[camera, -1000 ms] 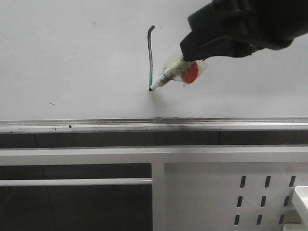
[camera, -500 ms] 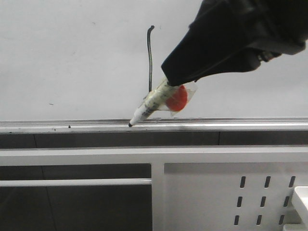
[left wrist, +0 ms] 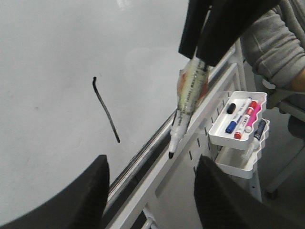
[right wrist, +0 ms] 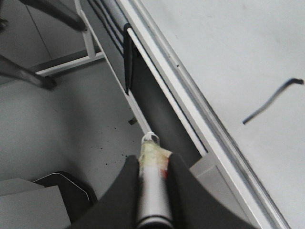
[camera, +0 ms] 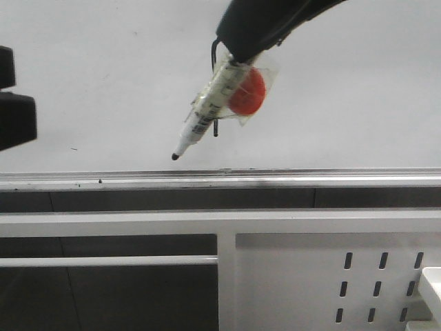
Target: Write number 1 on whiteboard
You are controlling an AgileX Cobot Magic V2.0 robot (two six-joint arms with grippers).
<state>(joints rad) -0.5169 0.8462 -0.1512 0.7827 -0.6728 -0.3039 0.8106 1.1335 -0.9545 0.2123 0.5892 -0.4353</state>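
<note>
The number 1 [left wrist: 106,109] stands drawn on the whiteboard [camera: 83,83]; the right gripper [right wrist: 151,167] pinches the marker [camera: 207,110] clear of it, left gripper [left wrist: 150,186] spread empty

Even, soft light on the whiteboard [camera: 103,83]; faint shadows, near edges blurred

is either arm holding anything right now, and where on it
The right tool grips a marker by its rear barrel, at the taped section, with the uncapped tip pointing away. The left tool is open and empty.
</note>
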